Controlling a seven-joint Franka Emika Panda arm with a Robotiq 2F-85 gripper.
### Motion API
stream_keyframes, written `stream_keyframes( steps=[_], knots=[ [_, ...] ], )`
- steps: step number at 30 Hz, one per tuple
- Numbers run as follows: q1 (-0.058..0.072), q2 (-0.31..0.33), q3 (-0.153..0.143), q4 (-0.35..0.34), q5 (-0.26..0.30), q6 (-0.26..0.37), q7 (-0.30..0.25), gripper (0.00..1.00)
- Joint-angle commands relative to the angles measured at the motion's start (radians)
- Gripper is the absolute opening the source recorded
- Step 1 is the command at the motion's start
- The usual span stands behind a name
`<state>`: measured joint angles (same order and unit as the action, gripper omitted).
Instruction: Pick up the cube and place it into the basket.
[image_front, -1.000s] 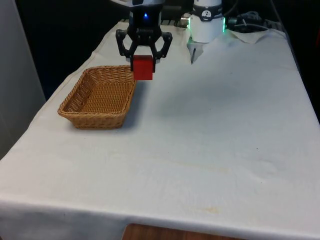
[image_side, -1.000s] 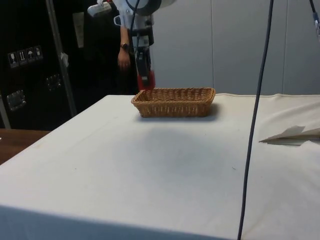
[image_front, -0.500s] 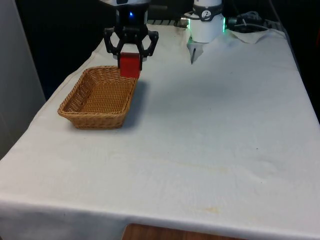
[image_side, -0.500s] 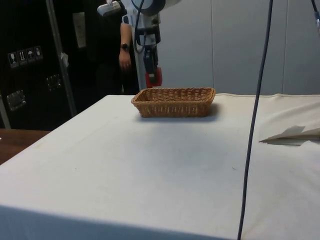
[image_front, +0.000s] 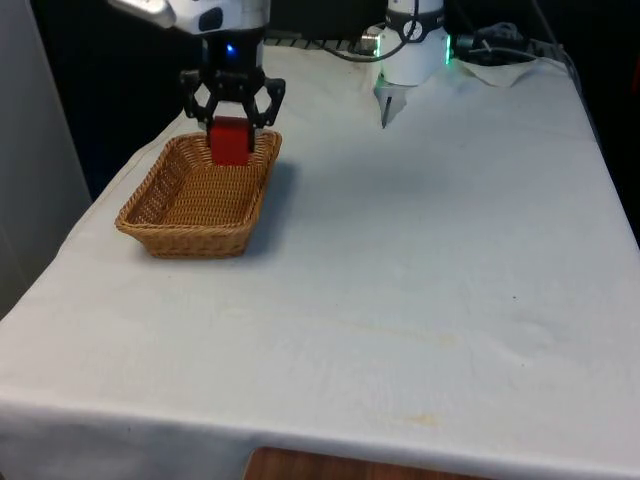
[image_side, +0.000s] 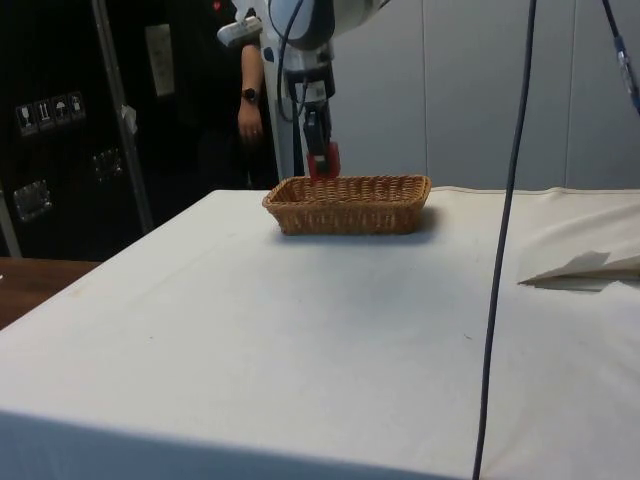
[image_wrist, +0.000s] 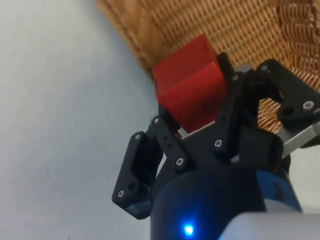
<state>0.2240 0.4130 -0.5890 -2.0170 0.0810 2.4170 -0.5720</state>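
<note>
Near edge: white-clothed table (image_front: 420, 300), bare cloth across the foreground. Further back, toward the front view's left, sits the shallow rectangular woven wicker basket (image_front: 196, 196), open side up, nothing visible inside. Above its far end hangs the black two-finger gripper (image_front: 231, 130), pointed straight down, closed on the small red cube (image_front: 229, 140) so that most of the block hangs below the fingertips. Side view puts the cube (image_side: 323, 163) just clear of the rim, over the basket (image_side: 347, 204), not touching the weave. Wrist view agrees: red block (image_wrist: 190, 82) pinched between the fingers (image_wrist: 224, 117), wicker wall directly beneath. Held high likely to clear the rim; release or a short descent looks next. Beyond the table, a person's arm (image_side: 247, 100) by dark cabinets.
</note>
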Motion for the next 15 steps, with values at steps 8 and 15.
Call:
stream_keyframes(
  steps=[8, 15],
  knots=[
    [-0.024, 0.052, -0.019, 0.024, 0.045, 0.011, -0.06, 0.03],
    [-0.031, 0.094, -0.038, 0.041, 0.08, 0.017, -0.098, 0.03]
  ],
)
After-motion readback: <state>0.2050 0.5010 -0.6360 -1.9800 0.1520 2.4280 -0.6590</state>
